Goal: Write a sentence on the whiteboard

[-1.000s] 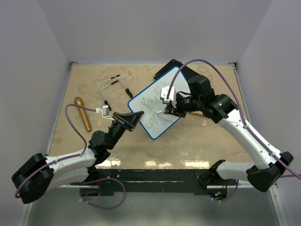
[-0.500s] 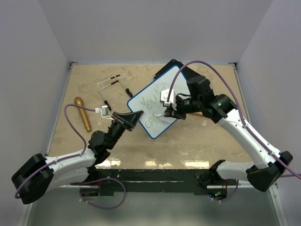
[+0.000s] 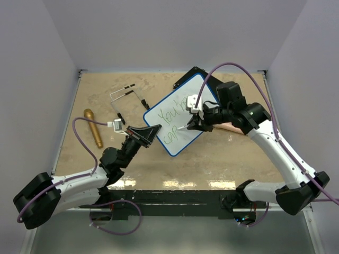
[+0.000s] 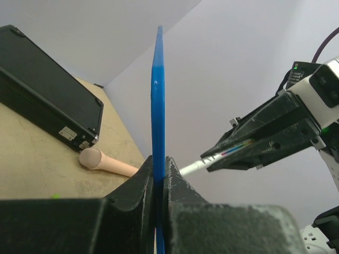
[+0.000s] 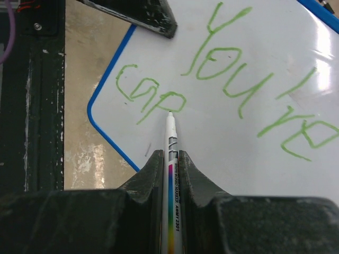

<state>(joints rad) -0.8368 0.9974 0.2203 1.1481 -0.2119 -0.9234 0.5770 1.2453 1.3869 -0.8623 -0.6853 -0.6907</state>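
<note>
On the left, the left gripper [image 3: 152, 132] was clamped shut on the near corner of the whiteboard [image 3: 177, 108]. The right gripper [image 3: 194, 124] pinched a marker [image 5: 170, 142], its tip just after "cap" in the sentence [image 5: 233, 92]. Blank board lay rightward along that second line.

Bright, even light; soft shadows

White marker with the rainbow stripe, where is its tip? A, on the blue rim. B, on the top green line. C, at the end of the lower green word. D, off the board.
C: the tip of the white marker sits by the last letter of the lower green word on the blue-rimmed whiteboard.
</note>
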